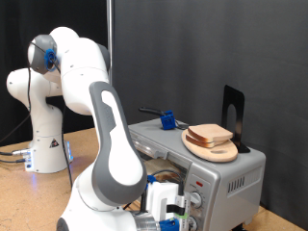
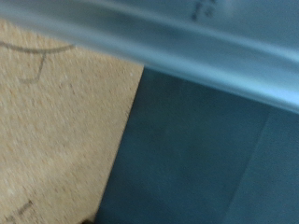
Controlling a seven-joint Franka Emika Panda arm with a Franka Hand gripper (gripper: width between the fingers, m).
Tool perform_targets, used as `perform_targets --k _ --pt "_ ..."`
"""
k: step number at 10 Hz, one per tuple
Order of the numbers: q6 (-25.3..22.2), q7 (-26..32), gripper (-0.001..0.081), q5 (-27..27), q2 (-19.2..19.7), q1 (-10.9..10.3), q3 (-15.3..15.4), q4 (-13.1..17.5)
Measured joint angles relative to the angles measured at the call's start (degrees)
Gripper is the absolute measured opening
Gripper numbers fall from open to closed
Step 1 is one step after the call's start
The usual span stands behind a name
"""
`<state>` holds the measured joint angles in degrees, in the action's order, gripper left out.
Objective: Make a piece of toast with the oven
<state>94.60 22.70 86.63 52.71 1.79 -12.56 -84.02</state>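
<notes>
The pincer [image 1: 171,214] hangs low before the oven [image 1: 207,173], its opening impossible to tell, toast [image 1: 212,134] resting on top

A black curtain [image 1: 192,58] hangs behind a light wooden table [image 1: 72,159].

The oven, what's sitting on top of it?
On the oven sits a wooden plate holding two slices of toast, plus a blue object and a black stand. The arm hides the oven's front.
</notes>
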Motion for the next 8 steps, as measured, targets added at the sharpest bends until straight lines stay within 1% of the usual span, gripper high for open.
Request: perform_targets --k 2,4,7,8 --pt "-0.25 4.88 0.0000 1.89 0.02 0.26 0.28 -0.01" --pt "-0.78 6.57 0.0000 2.01 0.07 0.43 0.44 -0.01" --pt "-0.79 3.94 0.0000 -0.60 0.23 0.38 0.10 -0.10" --pt "-0.84 0.52 0.0000 -2.26 0.16 0.25 -0.19 0.18"
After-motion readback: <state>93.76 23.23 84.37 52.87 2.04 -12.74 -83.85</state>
